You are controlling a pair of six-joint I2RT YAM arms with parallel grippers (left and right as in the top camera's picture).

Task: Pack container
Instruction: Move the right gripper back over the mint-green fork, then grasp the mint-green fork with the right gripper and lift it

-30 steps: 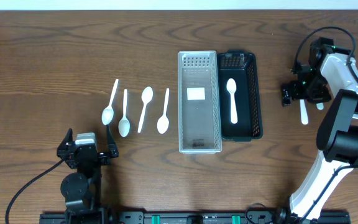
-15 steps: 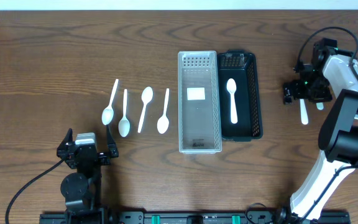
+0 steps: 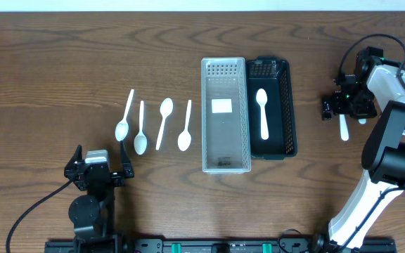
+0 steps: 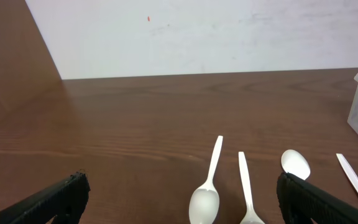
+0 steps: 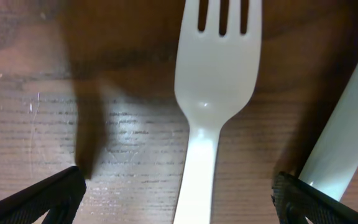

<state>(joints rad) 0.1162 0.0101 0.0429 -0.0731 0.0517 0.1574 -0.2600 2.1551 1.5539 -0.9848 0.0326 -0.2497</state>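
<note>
Straddling a white fork (image 5: pixel 216 68), the right gripper (image 5: pixel 179 202) has its fingers spread wide, one on either side of the handle and touching nothing. The fork lies flat on the table (image 5: pixel 117 143), with a second white utensil (image 5: pixel 344 118) just beside it. The black tray (image 3: pixel 289 105), holding one spoon (image 3: pixel 262 112), sits well apart. The left gripper (image 3: pixel 100 160) gapes too, empty.

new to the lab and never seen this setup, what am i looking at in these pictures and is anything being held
These are two robot arms at a wooden table. One picture looks down from above; the other two come from wrist cameras. Four white spoons lie left of a grey basket; beside it a black tray holds another spoon. The left gripper sits open near the spoons. The right gripper is open over a white fork. Nothing is held.
</note>
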